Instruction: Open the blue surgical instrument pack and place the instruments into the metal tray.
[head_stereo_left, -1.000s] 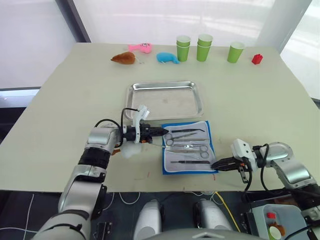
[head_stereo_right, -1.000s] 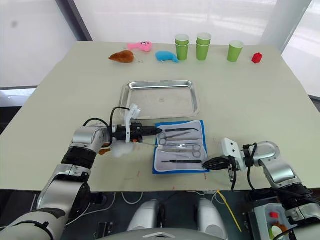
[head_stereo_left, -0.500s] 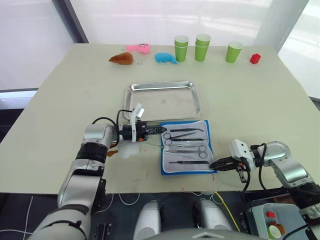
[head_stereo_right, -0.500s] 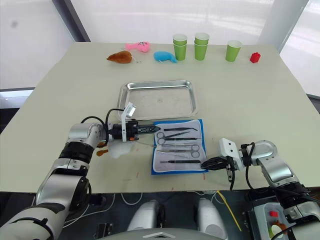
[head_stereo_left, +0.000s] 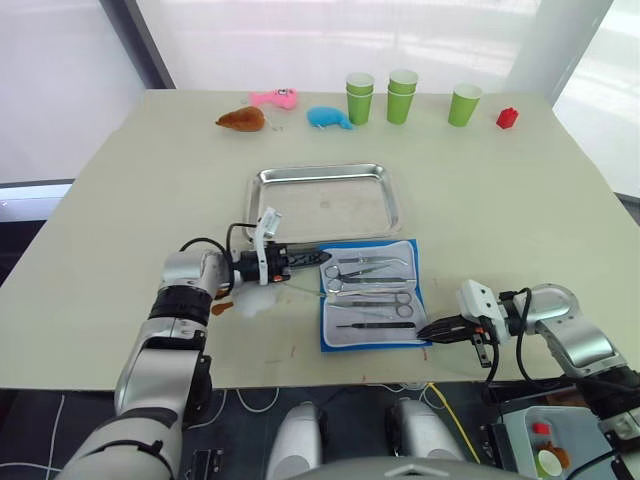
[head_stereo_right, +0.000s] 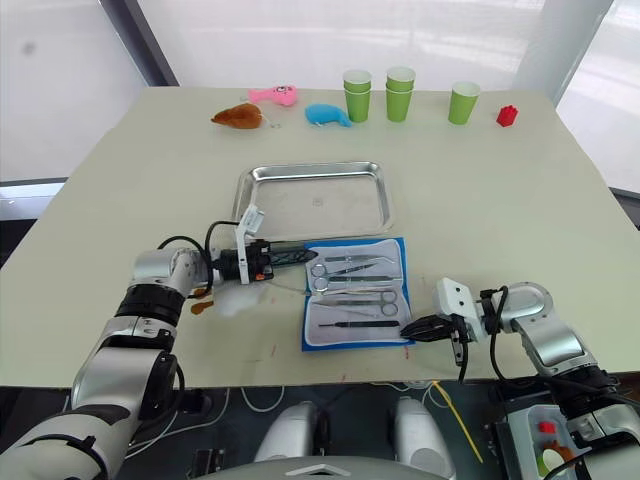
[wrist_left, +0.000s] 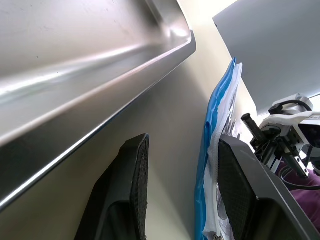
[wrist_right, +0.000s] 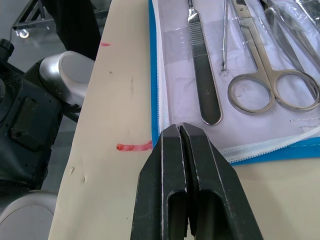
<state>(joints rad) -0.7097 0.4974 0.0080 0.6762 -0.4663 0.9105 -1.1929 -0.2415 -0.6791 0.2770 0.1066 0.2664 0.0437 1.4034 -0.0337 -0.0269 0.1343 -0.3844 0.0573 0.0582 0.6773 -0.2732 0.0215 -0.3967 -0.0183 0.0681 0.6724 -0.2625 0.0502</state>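
Note:
The blue surgical instrument pack (head_stereo_left: 344, 311) lies open on the table, pale lining up. The instruments (head_stereo_left: 372, 290) rest in it: ring-handled scissors (wrist_right: 260, 75), a flat straight handle (wrist_right: 205, 85) and thin probes. The metal tray (head_stereo_left: 325, 176) stands empty just beyond the pack. My left gripper (head_stereo_left: 318, 258) is open at the pack's far left corner, between pack and tray. In the left wrist view the pack's blue edge (wrist_left: 212, 150) runs close beside one finger (wrist_left: 240, 185), and the tray rim (wrist_left: 100, 90) passes overhead. My right gripper (wrist_right: 179, 137) is shut and empty, its fingertips over the edge of the pack's near right corner.
Along the far edge stand green cups (head_stereo_left: 360, 96), a red block (head_stereo_left: 507, 117), a pink toy (head_stereo_left: 275, 97), a blue plush (head_stereo_left: 328, 117) and a brown toy (head_stereo_left: 240, 119). A white crumpled scrap (head_stereo_left: 262, 297) lies beside my left wrist. Red marks (wrist_right: 134, 147) dot the table near the front edge.
My left gripper has drawn slightly back to the left and toward the tray, off the scissor rings to the pack's corner. The right gripper has held still. The camera has shifted a little.

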